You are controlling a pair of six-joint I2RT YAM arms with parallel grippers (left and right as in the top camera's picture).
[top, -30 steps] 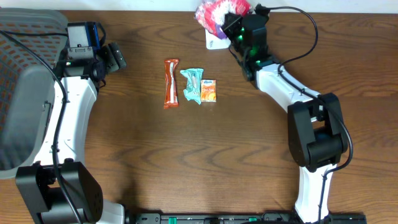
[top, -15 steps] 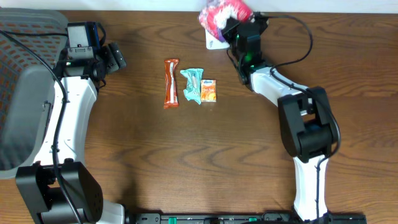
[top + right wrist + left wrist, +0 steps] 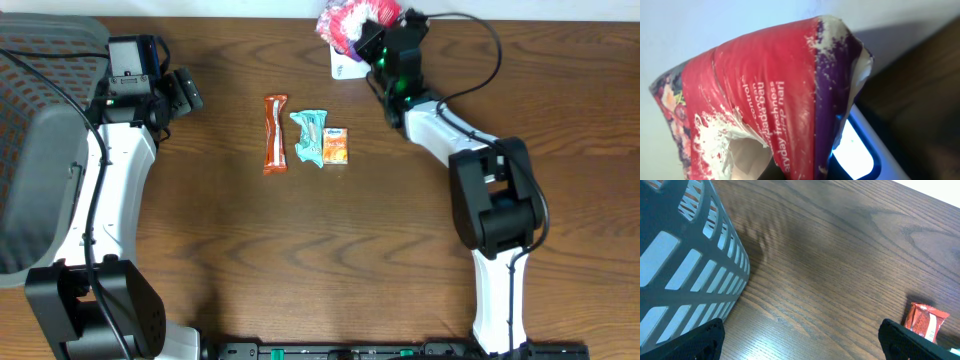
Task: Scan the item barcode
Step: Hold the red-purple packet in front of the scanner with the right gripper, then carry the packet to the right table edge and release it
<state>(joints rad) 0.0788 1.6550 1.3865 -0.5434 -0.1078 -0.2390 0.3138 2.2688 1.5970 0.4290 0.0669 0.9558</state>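
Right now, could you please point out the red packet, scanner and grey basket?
red packet (image 3: pixel 765 100), right wrist view, printed side.
scanner (image 3: pixel 342 68), overhead view, white body.
grey basket (image 3: pixel 670 220), left wrist view, slatted wall.

Right wrist view: red and purple packet (image 3: pixel 765 100) fills most of the frame and is cut off at the bottom edge. Its small white print runs sideways, only partly legible. Below it, only a lit corner of the white device (image 3: pixel 856 152) shows.

Overhead: tips of the right hand (image 3: pixel 368 36) lost behind the packet, which also covers part of the device. Grey basket (image 3: pixel 40 150) cut by the left edge. Print on orange bar (image 3: pixel 275 132), teal wrapper (image 3: pixel 310 137) and small orange pack (image 3: pixel 336 146) too small to read.

Left wrist view: of the left hand (image 3: pixel 810 347) only two dark fingertips (image 3: pixel 695 340) show at the bottom edge. Basket cut at top and left. One end of the bar visible, the rest out of frame.
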